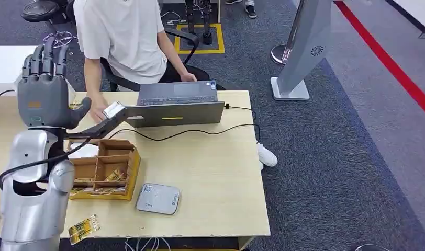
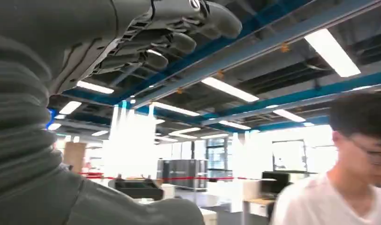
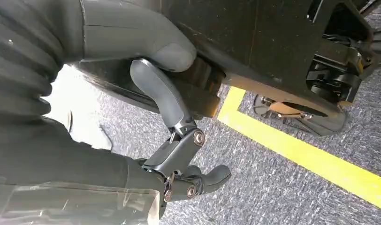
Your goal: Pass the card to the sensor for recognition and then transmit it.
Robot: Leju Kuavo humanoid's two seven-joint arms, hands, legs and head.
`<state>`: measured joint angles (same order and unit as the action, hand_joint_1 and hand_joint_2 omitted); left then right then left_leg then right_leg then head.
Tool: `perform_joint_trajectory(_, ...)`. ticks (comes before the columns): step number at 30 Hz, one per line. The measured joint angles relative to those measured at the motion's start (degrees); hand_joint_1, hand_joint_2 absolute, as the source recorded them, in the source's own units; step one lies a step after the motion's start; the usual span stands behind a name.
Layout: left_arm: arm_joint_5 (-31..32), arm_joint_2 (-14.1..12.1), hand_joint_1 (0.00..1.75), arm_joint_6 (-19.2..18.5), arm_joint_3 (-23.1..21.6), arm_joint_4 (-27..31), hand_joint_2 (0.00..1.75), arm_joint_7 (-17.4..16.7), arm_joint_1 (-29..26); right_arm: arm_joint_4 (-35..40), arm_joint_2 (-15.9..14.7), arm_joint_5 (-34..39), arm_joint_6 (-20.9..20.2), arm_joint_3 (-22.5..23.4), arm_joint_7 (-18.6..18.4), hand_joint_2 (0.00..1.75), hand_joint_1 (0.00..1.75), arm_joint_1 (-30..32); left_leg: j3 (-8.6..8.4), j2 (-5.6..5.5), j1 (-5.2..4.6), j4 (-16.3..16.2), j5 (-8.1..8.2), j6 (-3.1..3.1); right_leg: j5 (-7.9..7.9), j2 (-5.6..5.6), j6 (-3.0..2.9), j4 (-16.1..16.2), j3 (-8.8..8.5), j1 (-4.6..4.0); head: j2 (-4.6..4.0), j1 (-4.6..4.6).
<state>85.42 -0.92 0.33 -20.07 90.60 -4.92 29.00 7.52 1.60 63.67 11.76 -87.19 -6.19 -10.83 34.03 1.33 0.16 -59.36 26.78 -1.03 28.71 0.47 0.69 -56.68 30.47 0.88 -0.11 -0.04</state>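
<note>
Dark grey carpet with a red stripe and a yellow square outline surrounds a pale wooden table in the head view. One robot hand, the left hand, is raised upright over the table's left side, fingers straight and spread, thumb out to the side, holding nothing. One card with a yellow pattern lies at the table's near edge, below that hand and well apart from it, just beside the silver forearm. One flat grey sensor sits to the right of the card, near it but not touching. Between the hand and the sensor stands one brown compartmented box with small yellow items in some compartments; what they are is too small to tell. One open laptop rests at the far edge with one black cable trailing from it. One person in a white shirt sits behind the table, a hand near a small white object. One grey kiosk stand rises on the carpet.

Seen from the left wrist, the same hand's dark fingers stretch out with nothing in them, under ceiling lights.

From the right wrist, the right hand hangs over carpet crossed by a yellow line; its fingers are partly curled but apart, holding nothing.
</note>
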Motion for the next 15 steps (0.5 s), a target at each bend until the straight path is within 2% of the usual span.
perform_joint_trajectory(5, -1.7, -1.3, 0.0, -1.1, -4.8, 6.4, 1.75, 1.1, -4.5, 0.0, 0.0, 2.6, 0.5, 0.7, 0.2, 1.75, 0.0, 0.2, -0.01, 0.08, -0.01, 0.0, 0.04, 0.02, 0.0, 0.07, 0.0, 0.0, 0.0, 0.0, 0.0, 0.0)
perform_joint_trajectory(10, -4.1, -5.1, 0.0, -0.5, -10.5, 14.0, 1.75, 1.3, -12.4, 0.0, 0.0, 4.3, 0.7, 2.1, 0.7, 1.75, 0.0, 0.6, 0.02, 0.03, 0.01, 0.0, 0.06, 0.04, 0.08, 0.03, 0.0, 0.0, 0.16, -0.01, 0.0, -0.04)
perform_joint_trajectory(15, -4.6, -7.0, 0.0, -0.5, -12.5, 17.0, 1.75, 1.2, -14.3, 0.0, 0.0, 4.3, 0.8, 2.9, 0.9, 1.75, 0.0, 0.8, 0.01, 0.03, 0.01, 0.0, 0.05, 0.04, 0.08, 0.01, 0.01, 0.0, 0.16, -0.01, 0.0, -0.04)
